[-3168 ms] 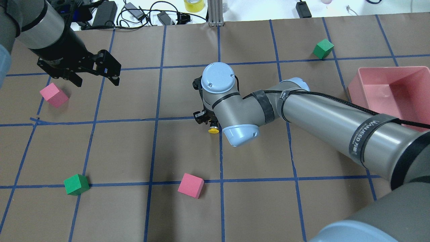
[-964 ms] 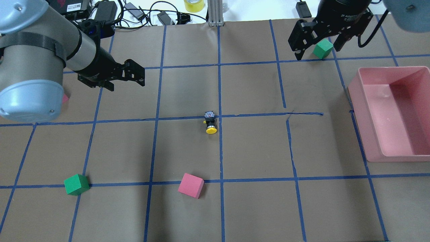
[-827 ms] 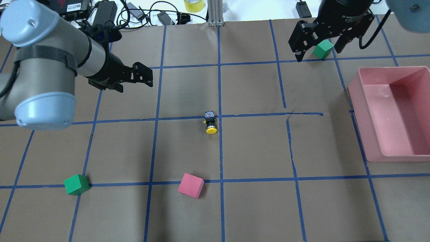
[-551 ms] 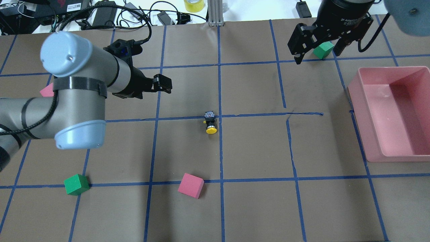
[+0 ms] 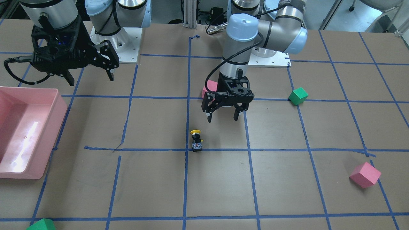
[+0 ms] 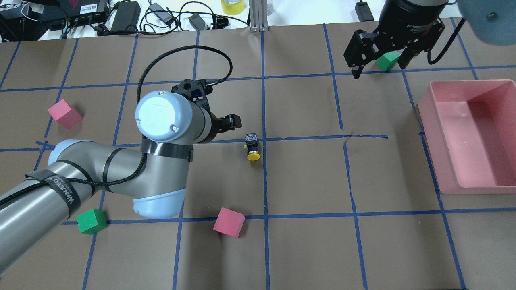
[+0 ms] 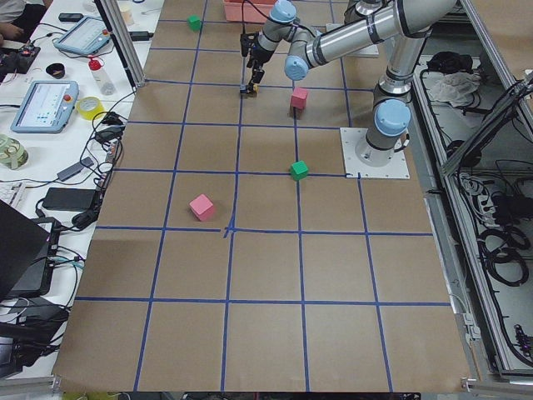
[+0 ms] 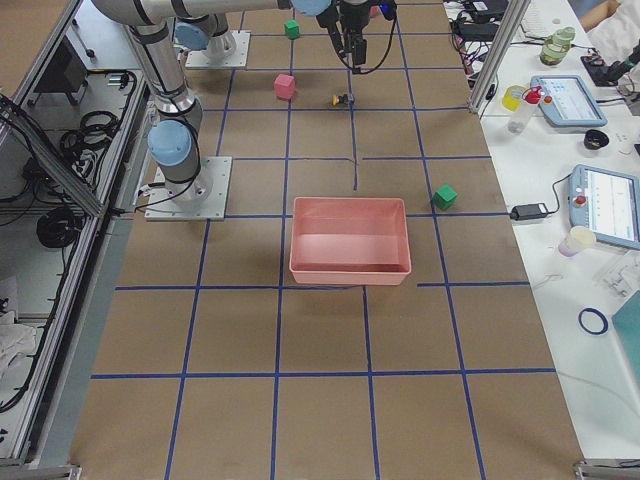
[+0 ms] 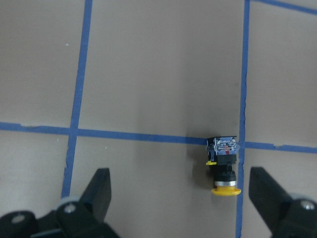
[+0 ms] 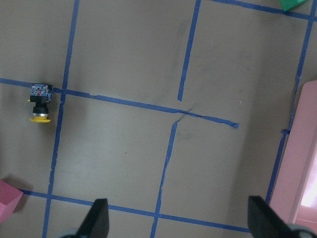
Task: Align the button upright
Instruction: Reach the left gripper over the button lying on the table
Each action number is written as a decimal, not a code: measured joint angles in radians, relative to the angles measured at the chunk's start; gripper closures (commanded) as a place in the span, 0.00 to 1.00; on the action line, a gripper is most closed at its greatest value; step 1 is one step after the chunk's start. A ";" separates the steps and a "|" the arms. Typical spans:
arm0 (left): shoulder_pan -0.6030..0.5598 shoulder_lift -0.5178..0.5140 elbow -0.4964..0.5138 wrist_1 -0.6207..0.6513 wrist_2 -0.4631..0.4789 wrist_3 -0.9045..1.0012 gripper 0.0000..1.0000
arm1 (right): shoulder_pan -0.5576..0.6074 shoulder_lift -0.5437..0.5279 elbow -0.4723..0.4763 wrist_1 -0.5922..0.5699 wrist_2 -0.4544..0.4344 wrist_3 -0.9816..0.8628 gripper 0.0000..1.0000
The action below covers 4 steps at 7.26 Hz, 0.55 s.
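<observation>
the left end effector (image 5: 222, 120) hovers beside the button, fingers spread apart. the button (image 6: 252, 147) lies on its side mid-table (image 6: 306, 181), base on a blue tape line, yellow cap toward the robot. the right end effector (image 5: 91, 80) hangs raised, fingers apart, near the pink bin (image 6: 431, 145).

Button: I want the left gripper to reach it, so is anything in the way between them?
Nothing visible. The button lies on its side on the table. The open left gripper hangs beside it, with only bare table between them. The nearest pink cube is behind the gripper, toward the robot's base.
</observation>
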 measured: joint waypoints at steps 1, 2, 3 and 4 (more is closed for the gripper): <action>-0.041 -0.034 -0.003 0.057 0.025 -0.041 0.05 | -0.001 0.001 0.000 0.000 0.002 -0.003 0.00; -0.066 -0.069 -0.004 0.113 0.041 -0.059 0.06 | -0.002 0.000 -0.001 -0.001 -0.002 -0.009 0.00; -0.085 -0.105 -0.004 0.157 0.059 -0.069 0.06 | -0.003 -0.002 -0.001 0.000 -0.009 -0.015 0.00; -0.104 -0.142 -0.005 0.198 0.083 -0.083 0.06 | -0.003 -0.001 -0.001 -0.003 -0.011 -0.016 0.00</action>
